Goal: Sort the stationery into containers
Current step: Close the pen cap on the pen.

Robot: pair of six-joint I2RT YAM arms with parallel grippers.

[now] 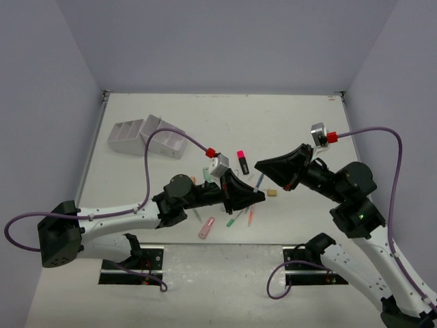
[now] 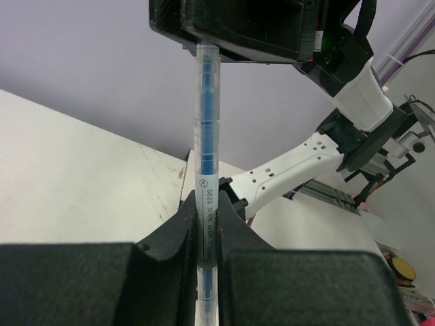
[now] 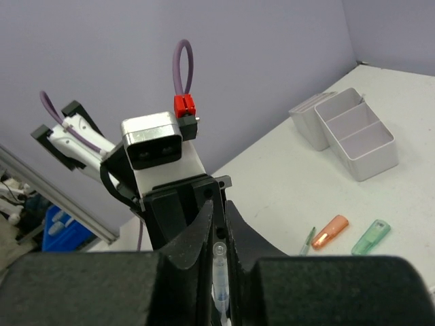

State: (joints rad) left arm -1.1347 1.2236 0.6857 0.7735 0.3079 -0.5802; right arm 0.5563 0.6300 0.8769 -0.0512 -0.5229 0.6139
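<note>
With left jaws and right jaws both clamped on the one pen [image 2: 206,170], any pull apart could bend it or drop it onto the counter [image 1: 307,116].

Mid-table blocked: blue pen [image 2: 205,136] spans left gripper [image 1: 256,198] to right gripper [image 1: 261,165], loose markers [image 1: 206,227] below. White organiser [image 1: 147,137] fills far-left. Far-right table [image 1: 307,116] open up to the enclosure walls [image 1: 225,41].
</note>
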